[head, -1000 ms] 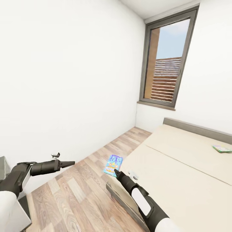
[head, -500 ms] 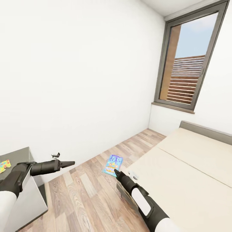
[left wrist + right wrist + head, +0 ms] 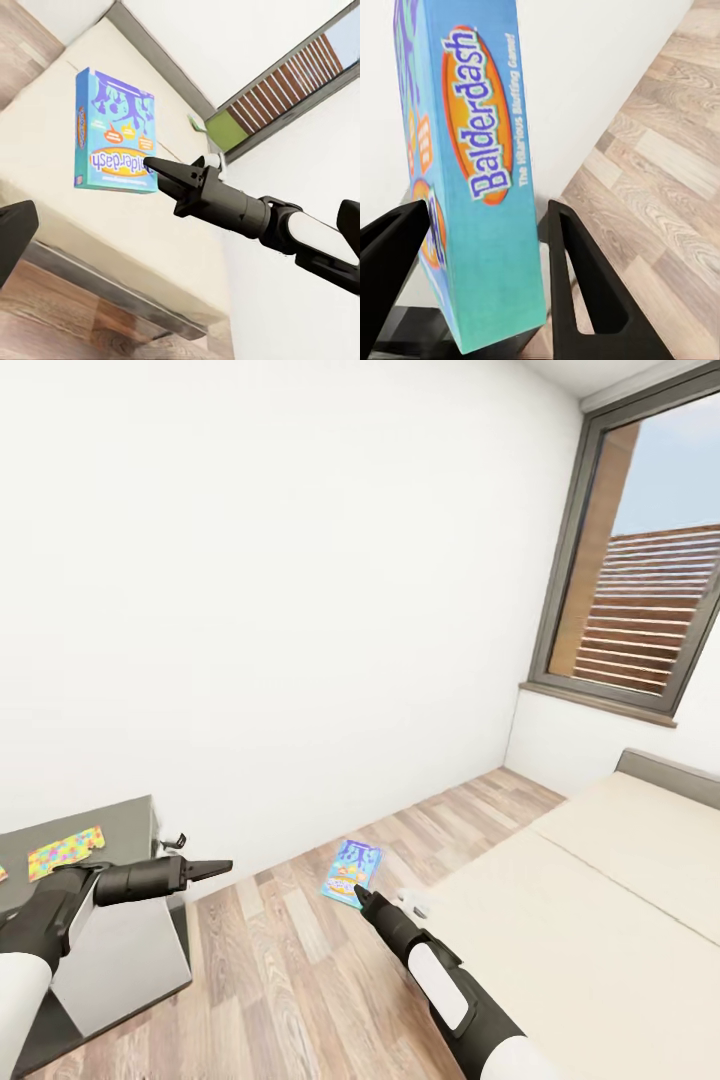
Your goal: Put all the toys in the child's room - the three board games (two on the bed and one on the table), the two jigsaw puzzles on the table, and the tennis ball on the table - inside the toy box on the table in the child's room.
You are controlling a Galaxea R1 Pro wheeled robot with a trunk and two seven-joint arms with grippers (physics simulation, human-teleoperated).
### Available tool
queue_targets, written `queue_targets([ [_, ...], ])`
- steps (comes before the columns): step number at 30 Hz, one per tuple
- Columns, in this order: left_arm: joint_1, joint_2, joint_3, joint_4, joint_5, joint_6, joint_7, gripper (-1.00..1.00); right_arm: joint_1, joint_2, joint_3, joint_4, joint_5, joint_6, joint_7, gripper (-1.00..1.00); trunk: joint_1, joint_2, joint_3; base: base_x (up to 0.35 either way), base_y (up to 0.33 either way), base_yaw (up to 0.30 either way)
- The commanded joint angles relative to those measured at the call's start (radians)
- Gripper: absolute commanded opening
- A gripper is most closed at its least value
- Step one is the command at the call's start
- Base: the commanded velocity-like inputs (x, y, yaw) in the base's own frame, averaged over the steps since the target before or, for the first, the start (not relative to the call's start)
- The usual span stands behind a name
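My right gripper (image 3: 358,892) is shut on a blue Balderdash board game (image 3: 352,870), held upright over the floor beside the bed (image 3: 600,920). In the right wrist view the box (image 3: 472,172) sits between both fingers (image 3: 577,277). The left wrist view shows the same game (image 3: 112,131) and a small green board game (image 3: 196,124) far back on the mattress. My left gripper (image 3: 215,868) hangs open and empty near the grey table (image 3: 125,818). A jigsaw puzzle (image 3: 66,851) lies on that table. The toy box and the tennis ball are out of view.
A white wall runs along the back, and a tall grey-framed window (image 3: 640,600) stands at the right. Wood-plank floor (image 3: 300,960) lies between the table and the bed. The table's front corner is close to my left forearm.
The camera has turned left: the window and bed slid right, and the table with the puzzle came into view. Both arms keep their pose, with the game still held.
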State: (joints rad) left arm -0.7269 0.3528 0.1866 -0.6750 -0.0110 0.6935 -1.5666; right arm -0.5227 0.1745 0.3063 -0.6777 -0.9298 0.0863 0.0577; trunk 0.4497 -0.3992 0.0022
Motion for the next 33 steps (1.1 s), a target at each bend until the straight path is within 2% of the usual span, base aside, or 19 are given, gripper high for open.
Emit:
queue_targets([
  [1, 0.000, 0.000, 0.001, 0.000, -0.001, 0.011, -0.004, 1.00, 0.000, 0.000, 0.000, 0.000, -0.007, 0.003, 0.002, -1.00, 0.000, -0.001, 0.000, 0.000, -0.100, 0.293],
  [19, 0.000, 0.000, 0.001, 0.000, -0.001, 0.012, -0.004, 1.00, 0.000, 0.000, 0.000, 0.000, -0.007, 0.003, 0.003, -1.00, 0.000, -0.001, 0.000, 0.000, -0.218, 0.292],
  [33, 0.000, -0.001, -0.001, 0.000, -0.003, 0.012, -0.004, 1.00, 0.000, 0.000, 0.000, 0.000, -0.007, 0.003, 0.003, -1.00, 0.000, -0.001, 0.000, 0.000, -0.031, 0.292],
])
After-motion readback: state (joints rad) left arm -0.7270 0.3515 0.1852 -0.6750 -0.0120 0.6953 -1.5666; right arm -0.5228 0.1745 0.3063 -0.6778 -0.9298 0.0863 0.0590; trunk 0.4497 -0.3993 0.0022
